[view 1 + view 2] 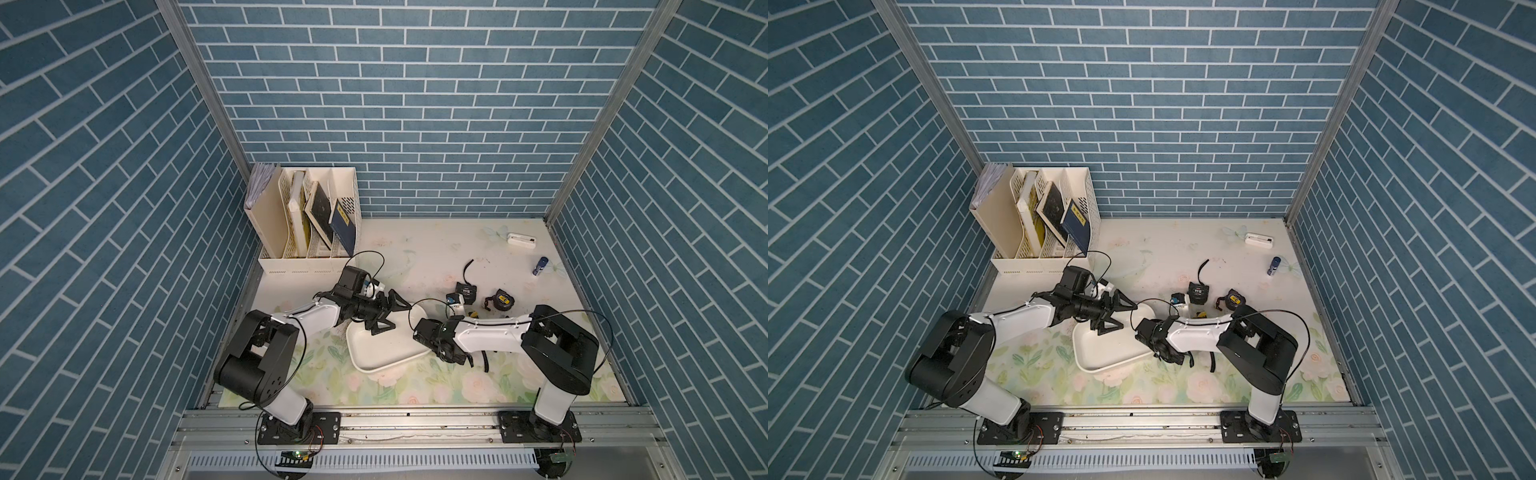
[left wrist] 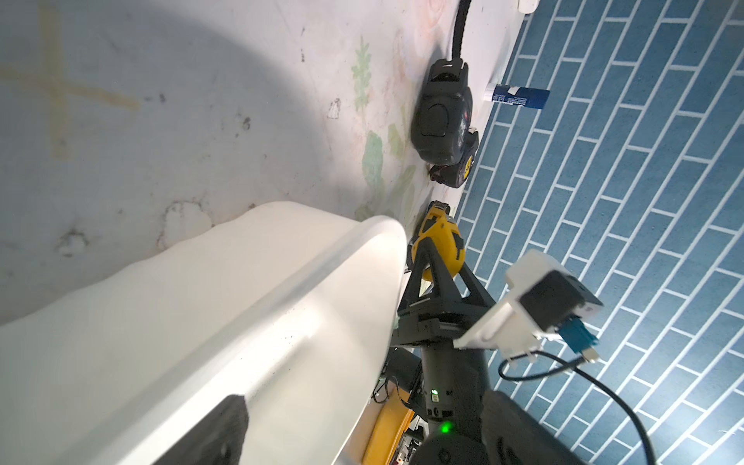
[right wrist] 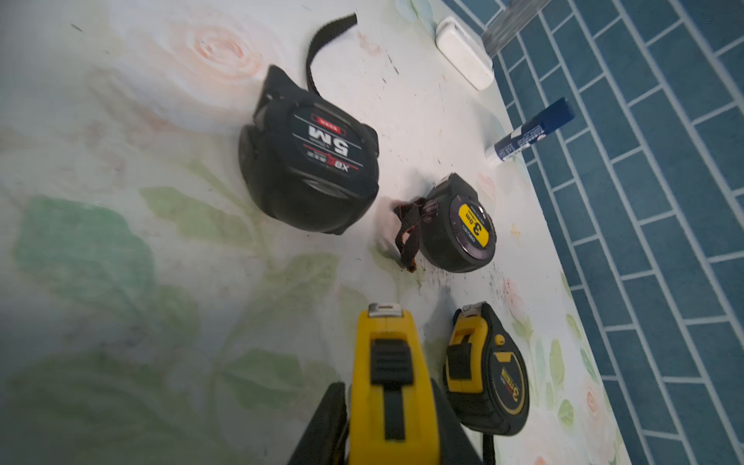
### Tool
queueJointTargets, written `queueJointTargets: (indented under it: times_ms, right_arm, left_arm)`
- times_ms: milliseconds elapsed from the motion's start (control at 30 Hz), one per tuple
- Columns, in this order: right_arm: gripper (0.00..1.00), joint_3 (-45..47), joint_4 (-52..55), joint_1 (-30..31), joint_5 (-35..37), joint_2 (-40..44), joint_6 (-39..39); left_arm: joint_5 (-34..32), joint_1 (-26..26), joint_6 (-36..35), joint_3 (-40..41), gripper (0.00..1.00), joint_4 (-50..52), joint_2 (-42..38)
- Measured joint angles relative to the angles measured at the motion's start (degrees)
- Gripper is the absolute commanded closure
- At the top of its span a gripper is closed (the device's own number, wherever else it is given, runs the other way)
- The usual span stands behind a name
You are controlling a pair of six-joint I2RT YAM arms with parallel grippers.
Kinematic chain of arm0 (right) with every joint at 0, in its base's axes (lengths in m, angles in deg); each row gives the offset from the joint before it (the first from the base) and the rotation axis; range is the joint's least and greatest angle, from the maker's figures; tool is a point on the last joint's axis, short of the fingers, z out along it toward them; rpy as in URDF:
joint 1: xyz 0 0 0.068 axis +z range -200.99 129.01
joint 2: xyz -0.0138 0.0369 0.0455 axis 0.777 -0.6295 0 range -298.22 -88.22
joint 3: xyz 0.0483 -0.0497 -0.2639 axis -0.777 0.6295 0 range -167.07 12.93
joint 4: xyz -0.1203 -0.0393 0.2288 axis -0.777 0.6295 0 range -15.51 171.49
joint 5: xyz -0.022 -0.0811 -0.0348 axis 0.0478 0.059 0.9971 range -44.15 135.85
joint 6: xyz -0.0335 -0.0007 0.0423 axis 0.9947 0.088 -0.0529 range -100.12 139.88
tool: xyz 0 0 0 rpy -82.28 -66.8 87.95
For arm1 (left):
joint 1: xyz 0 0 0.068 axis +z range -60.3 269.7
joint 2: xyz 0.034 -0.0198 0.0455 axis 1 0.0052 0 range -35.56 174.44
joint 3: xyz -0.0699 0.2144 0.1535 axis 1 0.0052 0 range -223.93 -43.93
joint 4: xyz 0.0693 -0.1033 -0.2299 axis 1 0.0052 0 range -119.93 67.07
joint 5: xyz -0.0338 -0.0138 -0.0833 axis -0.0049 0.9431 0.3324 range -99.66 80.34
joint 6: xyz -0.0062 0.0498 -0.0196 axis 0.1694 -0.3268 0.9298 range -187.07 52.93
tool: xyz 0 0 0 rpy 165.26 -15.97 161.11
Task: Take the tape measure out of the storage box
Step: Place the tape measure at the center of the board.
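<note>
Just off the far right corner of the shallow white plastic storage box (image 1: 376,366), our right gripper (image 3: 392,406) pinches the yellow hard-cased tape measure (image 3: 384,354) by its flanks, low over the flowered table mat (image 3: 120,209). Our left gripper (image 1: 392,316) hangs with fingers spread wide astride the box's far rim, and we see it squeezing nothing.

As much of the box floor as shows in both top views is bare, so we judge the removal itself done. What is left is to set the tape down and let go.

Three others lie ahead on the mat: a large black tape measure with a strap (image 3: 310,169), a small round black one with a yellow label (image 3: 463,225) and a black-and-yellow one (image 3: 487,378) just beside ours. Past them the table's right edge runs close, with a blue glue stick (image 3: 531,129) and a white oblong case (image 3: 465,60) near it. We find freer room on the bare mat between the large black tape and the box.
</note>
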Motion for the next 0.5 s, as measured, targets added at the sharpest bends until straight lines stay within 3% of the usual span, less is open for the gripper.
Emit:
queueJointTargets:
  times_ms: [500]
  right_arm:
    - [1.0, 4.3, -10.0, -6.8, -8.9, 3.6, 5.2]
  left_arm:
    - [-1.8, 0.2, -0.5, -0.1, 0.04, 1.6, -1.5]
